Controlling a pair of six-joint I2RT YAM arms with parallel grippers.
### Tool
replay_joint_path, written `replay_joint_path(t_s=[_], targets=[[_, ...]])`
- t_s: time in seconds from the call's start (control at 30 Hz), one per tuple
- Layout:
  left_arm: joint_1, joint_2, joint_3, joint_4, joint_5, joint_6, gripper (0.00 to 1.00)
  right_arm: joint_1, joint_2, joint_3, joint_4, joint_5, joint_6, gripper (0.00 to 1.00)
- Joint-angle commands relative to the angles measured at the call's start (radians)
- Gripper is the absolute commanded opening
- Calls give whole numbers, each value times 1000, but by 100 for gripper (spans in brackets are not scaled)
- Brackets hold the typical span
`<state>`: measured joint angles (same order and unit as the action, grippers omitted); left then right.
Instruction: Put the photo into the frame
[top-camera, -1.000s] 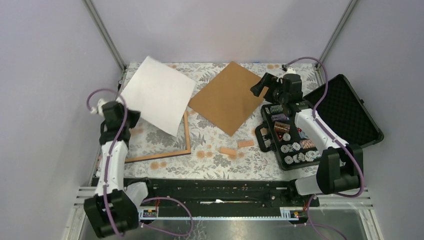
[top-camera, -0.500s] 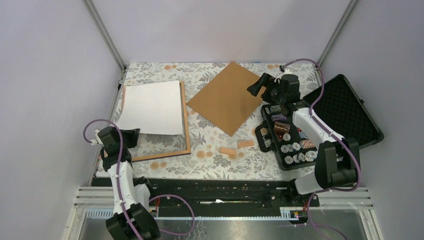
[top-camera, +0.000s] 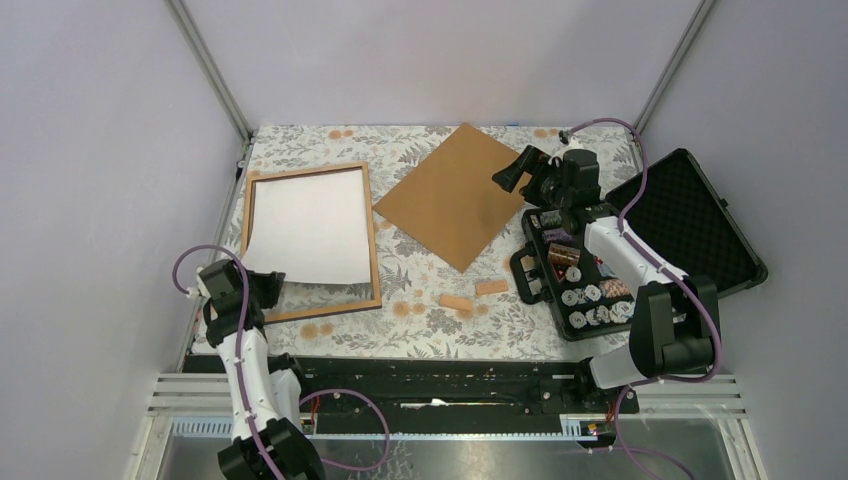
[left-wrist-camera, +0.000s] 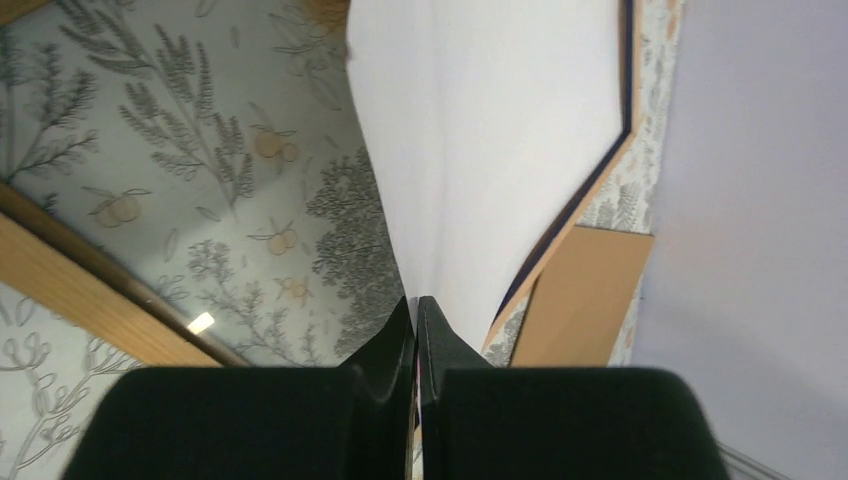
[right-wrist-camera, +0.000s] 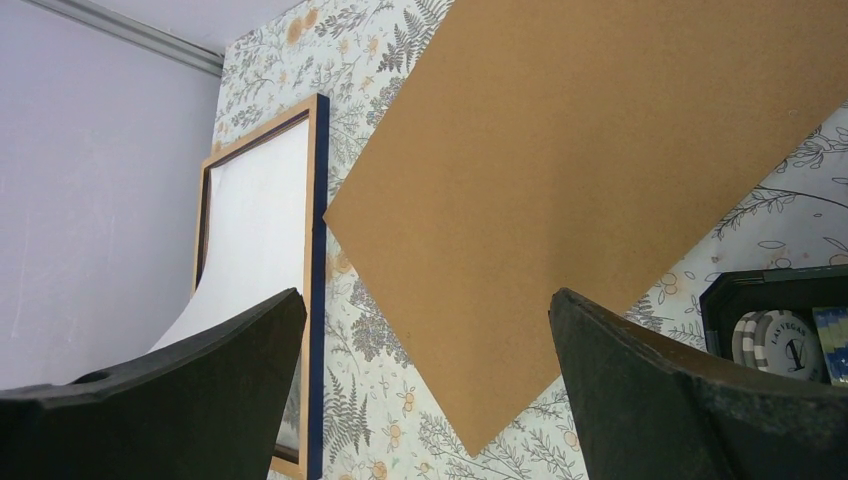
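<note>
Covering the whole floor of the cell was one floral-clothed table (top-camera: 420, 325). Two arms were bolted at its near edge, the left arm (top-camera: 242, 350) and the right arm (top-camera: 625, 250). One black case (top-camera: 690, 215) lay open at the right side, its lid flat to the right and its tray filled with rows of round chips (top-camera: 590, 300). One frame (top-camera: 374, 245) lay flat on the left half of the table, light wood up and navy along its side. Its long axis ran from the near edge toward the back wall, slightly tilted. One brown board (top-camera: 455, 195) lay flat to its right, turned like a diamond with one corner toward the arms. The board's left corner was right at the frame's right rail; whether they touched could not be told. One photo (top-camera: 305, 225) lay white back up, its picture side hidden and its long axis along the frame's. Its far part sat inside the rim, and its near-left corner curled up off the table. The left gripper (left-wrist-camera: 416, 310) pinched that corner, jaws closed flat on the sheet. The right gripper (right-wrist-camera: 425, 305) hung over the board's right corner, jaws spread wide and holding nothing. Two small tan bits, one (top-camera: 456, 301) and another (top-camera: 491, 287), lay on the table between frame and case.
</note>
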<state>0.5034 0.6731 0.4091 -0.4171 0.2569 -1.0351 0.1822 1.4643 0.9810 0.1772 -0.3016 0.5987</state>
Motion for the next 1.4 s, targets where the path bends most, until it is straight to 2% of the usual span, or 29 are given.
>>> replay_joint_path(t_s=[0.0,0.1,0.3,0.5,0.67,0.7,0.87,1.0,1.07,1.37], targets=[[4,14,21,-51,-75,54,0,-3,5,1,53,-23,6,100],[4,58,16,-12,-68,101,0,-3,-2,-2,55,-23,7,100],[4,153,-27,154,41,55,0,-3,4,-3,65,-37,6,100],[3,146,-58,180,26,37,0,-3,3,-4,71,-49,9,100],[3,125,-44,134,2,76,17,-3,8,-9,82,-57,15,100],[4,114,-39,119,-2,90,23,-3,12,-8,83,-62,16,100],[3,27,22,5,-110,136,69,-3,20,-7,88,-72,18,100],[4,4,69,-39,-123,129,94,-3,26,-4,88,-77,19,100],[3,-4,92,-46,-126,130,98,-3,33,-6,98,-87,26,100],[3,-57,237,-116,-239,146,98,-3,89,10,121,-141,52,100]])
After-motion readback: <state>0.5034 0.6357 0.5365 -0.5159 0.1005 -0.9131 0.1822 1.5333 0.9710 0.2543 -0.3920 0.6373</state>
